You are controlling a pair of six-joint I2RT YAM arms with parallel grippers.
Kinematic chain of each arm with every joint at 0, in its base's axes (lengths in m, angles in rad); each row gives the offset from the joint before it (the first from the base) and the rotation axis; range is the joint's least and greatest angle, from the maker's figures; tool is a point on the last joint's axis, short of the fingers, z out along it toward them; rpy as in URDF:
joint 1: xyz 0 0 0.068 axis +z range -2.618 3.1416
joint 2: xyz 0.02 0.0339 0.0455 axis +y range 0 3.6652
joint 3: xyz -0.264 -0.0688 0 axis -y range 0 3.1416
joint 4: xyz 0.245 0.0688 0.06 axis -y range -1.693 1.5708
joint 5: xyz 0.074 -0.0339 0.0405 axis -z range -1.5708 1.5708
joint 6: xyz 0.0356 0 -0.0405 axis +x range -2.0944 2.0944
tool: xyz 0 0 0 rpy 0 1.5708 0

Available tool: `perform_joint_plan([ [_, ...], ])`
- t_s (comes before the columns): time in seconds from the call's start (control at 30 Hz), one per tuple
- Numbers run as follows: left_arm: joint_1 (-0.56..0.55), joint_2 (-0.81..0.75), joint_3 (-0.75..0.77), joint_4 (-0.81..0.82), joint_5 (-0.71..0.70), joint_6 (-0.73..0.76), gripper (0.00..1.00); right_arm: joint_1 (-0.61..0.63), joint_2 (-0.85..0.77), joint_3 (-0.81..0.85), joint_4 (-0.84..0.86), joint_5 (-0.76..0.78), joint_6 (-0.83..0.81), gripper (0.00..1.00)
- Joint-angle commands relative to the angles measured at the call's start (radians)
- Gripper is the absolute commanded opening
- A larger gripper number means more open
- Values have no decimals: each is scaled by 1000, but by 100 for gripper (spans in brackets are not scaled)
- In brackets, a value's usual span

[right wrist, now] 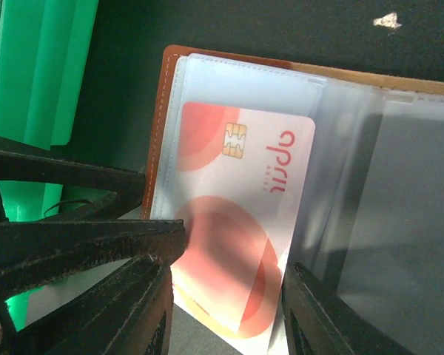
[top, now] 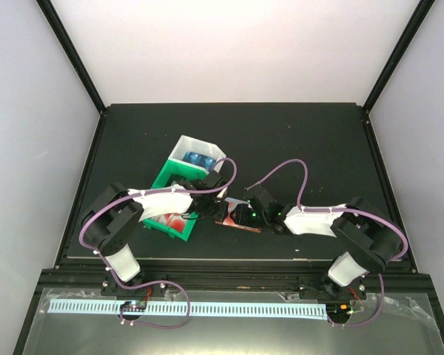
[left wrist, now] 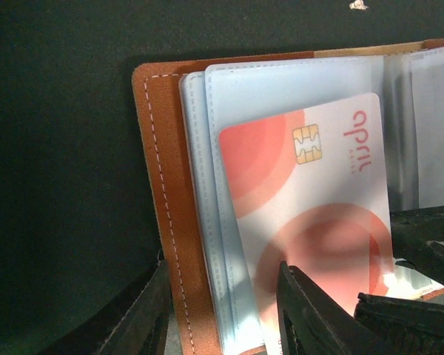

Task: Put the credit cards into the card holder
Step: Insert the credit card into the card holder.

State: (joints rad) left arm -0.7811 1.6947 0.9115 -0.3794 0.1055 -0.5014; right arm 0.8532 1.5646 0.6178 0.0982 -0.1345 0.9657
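Red-and-white card (left wrist: 311, 207) bottom hidden behind left pincer (left wrist: 222, 318); card holder (left wrist: 159, 185) cropped.

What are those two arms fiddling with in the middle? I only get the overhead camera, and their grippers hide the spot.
Observer: A brown card holder lying open. A red-and-white card lies over a clear pocket inside it.
Operator: Does it look like a real bank card?
Observer: It has a gold chip, with red lettering beside it that reads "april".
Operator: Any other cards tucked in there?
Observer: None that I can see; the other pockets, on the far half, look bare.
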Motion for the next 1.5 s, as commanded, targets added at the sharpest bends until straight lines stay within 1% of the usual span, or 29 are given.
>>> perform_joint_plan([
  [0.0, -9, -31, -13, 24, 44, -18, 42, 9, -17, 21, 3, 9, -3, 42],
  [0.1, -10, -40, -11, 7, 13, -36, 44, 9, -29, 35, -77, 62, 34, 44],
  [0.2, -9, -52, -17, 5, -3, -43, 45, 10, -50, 19, -105, 92, 53, 44],
  [0.43, -10, -47, -24, 9, 16, -43, 48, 33, -60, 17, -98, 4, 2, 39],
  [0.57, -9, -45, -29, 11, 18, -45, 49, 53, -31, 44, -144, 9, 1, 38],
  [0.77, -9, -38, -29, 10, 21, -46, 50, 65, -2, 77, -196, 47, -1, 39],
  [1.03, -9, -36, -27, 5, 19, -44, 50, 82, -67, 87, -269, 163, 11, 45],
  [1.13, -9, -35, -26, 7, 25, -44, 50, 84, -42, 92, -258, 142, 6, 45],
  [1.33, -9, -35, -29, 14, 46, -43, 50, 85, 26, 101, -188, 58, 1, 42],
  [1.47, -9, -33, -36, 23, 68, -43, 50, 86, 40, 117, -159, 41, -18, 41],
])
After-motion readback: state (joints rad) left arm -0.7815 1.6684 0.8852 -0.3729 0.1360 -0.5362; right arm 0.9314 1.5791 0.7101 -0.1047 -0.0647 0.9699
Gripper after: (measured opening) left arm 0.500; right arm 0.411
